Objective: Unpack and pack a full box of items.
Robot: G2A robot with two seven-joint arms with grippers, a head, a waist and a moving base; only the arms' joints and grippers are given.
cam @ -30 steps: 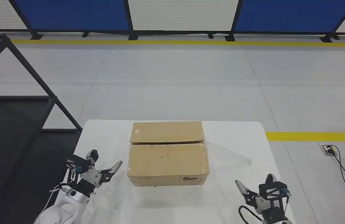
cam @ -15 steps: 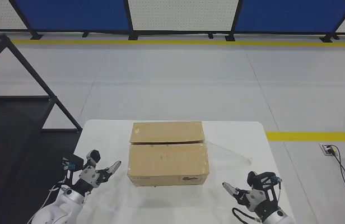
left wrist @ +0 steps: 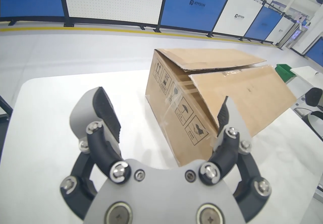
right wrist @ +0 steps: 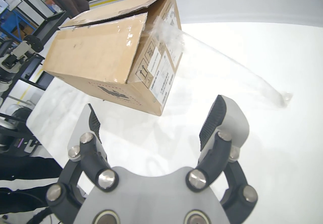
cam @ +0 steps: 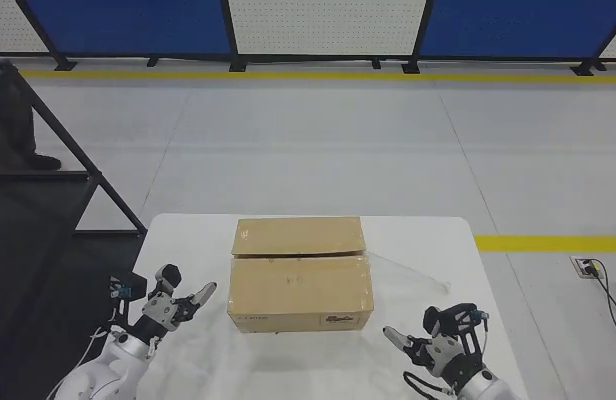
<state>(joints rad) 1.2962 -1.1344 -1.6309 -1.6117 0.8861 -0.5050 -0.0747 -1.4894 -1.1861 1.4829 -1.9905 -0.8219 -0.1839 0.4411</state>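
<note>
Near the table's front edge, both sets of jaws stood apart with nothing between them. The left gripper [left wrist: 164, 97] hung just off the left end of the cardboard box [cam: 300, 290], and the right gripper [right wrist: 155, 105] hung near the box's right front corner; neither touched it. The box sat in the middle of the white table [cam: 188, 235], its top flaps folded down loosely, not lying flat. A clear strip of tape [right wrist: 227, 66] trailed from the box's right end across the table.
</note>
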